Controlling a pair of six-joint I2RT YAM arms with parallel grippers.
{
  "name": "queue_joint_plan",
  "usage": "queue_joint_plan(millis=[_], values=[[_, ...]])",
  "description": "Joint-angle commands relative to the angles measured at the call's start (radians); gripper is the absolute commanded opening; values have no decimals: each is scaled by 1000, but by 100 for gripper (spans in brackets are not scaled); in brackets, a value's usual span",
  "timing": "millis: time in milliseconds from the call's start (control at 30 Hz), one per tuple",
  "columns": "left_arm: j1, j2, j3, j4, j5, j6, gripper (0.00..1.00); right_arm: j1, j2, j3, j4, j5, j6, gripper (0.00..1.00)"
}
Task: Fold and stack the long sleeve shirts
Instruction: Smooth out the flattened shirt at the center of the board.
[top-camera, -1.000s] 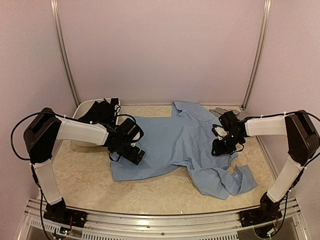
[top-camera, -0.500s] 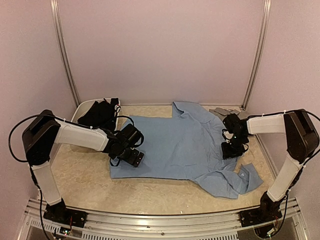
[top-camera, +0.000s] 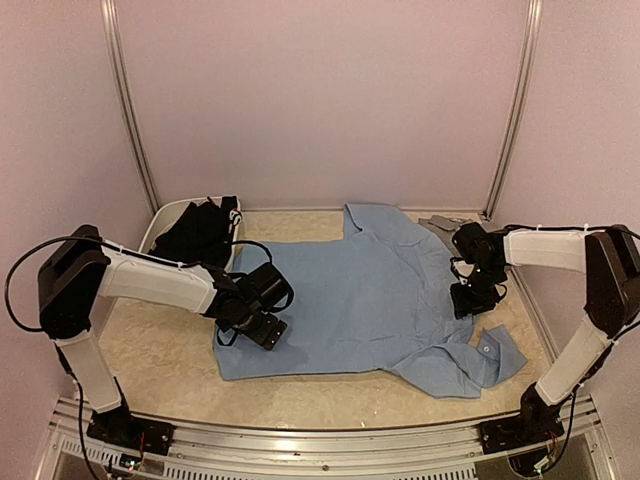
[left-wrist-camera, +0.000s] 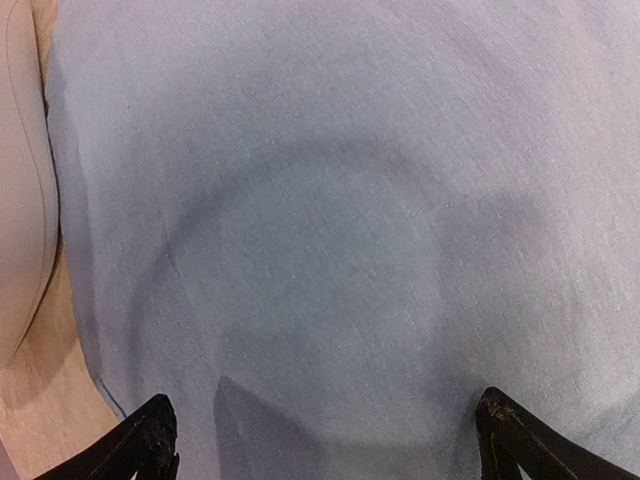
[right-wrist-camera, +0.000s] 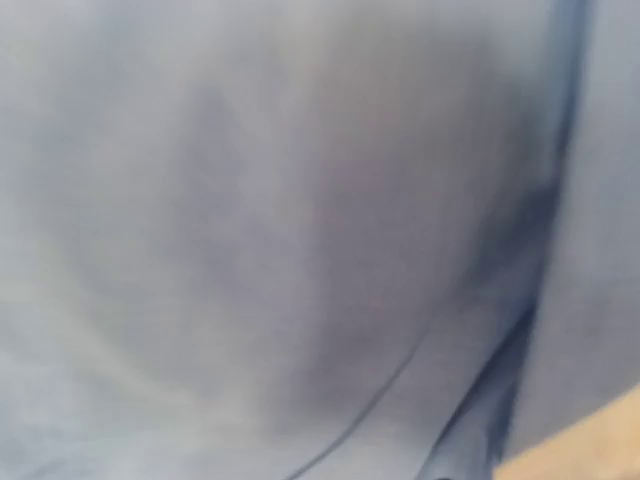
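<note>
Both hands have slid outward, flattening the light blue shirt (top-camera: 370, 290) across the desk's (top-camera: 160, 345) middle, where the left hand (top-camera: 262, 330) sits spread over its hem, the right hand's (top-camera: 470, 298) state I cannot tell, and the crumpled sleeve (top-camera: 470, 365) may fold crooked.

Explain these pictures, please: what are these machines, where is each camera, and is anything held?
These are two robot arms bolted at the near edge of a table. The wide picture comes from a fixed camera above and behind them; the two close pictures come from wrist cameras. A light blue shirt lies spread on the table. A black shirt sits in the white tub far left; a grey shirt peeks out far right. The left fingers stand wide open over the cloth, holding nothing. The right fingers point down at the shirt; whether they grip it is unclear.
</note>
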Motion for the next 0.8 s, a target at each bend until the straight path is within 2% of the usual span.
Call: queue_joint_plan(millis=[0, 167, 233, 433, 767], values=[[1, -38, -2, -73, 40, 16, 99, -1, -134, 68, 30, -67, -34, 46], [60, -78, 47, -33, 47, 26, 99, -23, -131, 108, 186, -129, -63, 47], [89, -74, 68, -8, 52, 38, 99, -28, -76, 135, 258, -158, -74, 47], [173, -2, 161, 119, 143, 60, 99, -28, 119, 243, 457, -103, -95, 44], [233, 216, 297, 126, 219, 94, 99, -46, 352, 365, 515, -99, -90, 43]])
